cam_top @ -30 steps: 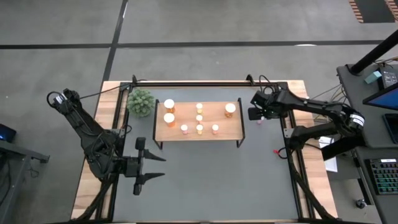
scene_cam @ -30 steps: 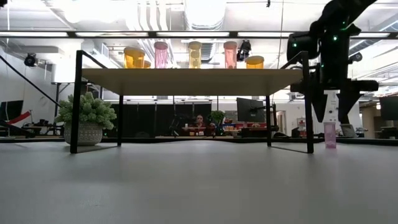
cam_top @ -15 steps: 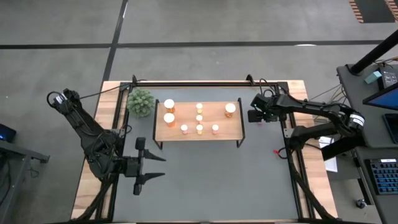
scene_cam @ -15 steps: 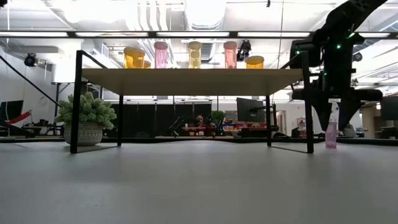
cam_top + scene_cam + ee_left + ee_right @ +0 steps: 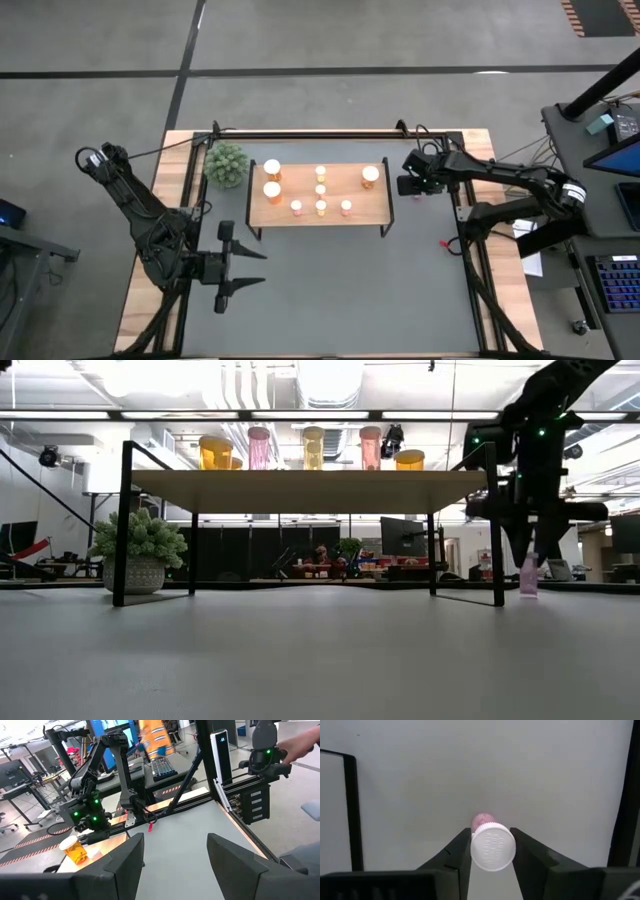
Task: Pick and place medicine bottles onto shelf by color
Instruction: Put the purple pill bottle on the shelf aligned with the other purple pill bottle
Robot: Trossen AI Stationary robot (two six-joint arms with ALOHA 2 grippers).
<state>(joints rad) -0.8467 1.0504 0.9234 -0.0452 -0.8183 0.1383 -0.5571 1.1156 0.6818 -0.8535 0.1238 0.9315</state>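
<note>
While the grey counter point(image 5: 330, 290) carries the shelf point(image 5: 300, 197) of bottles, the right gripper point(image 5: 491, 851) reaches down just beyond the shelf's right end, fingers point(image 5: 529, 852) clamped on a pink bottle point(image 5: 528, 575) standing on the counter, and the left gripper point(image 5: 255, 268) waits near the shelf's front-left corner, fingers apart.

Even, bright light falls from above. In the low view, ceiling lamps point(image 5: 330, 380) glare white and wash out detail around them, backlighting the bottles point(image 5: 312, 448) on the shelf point(image 5: 300, 488) so they glow; the desk point(image 5: 300, 660) nearest the camera is soft. Shadows are faint. In the left wrist view, the background is slightly blurred.
</note>
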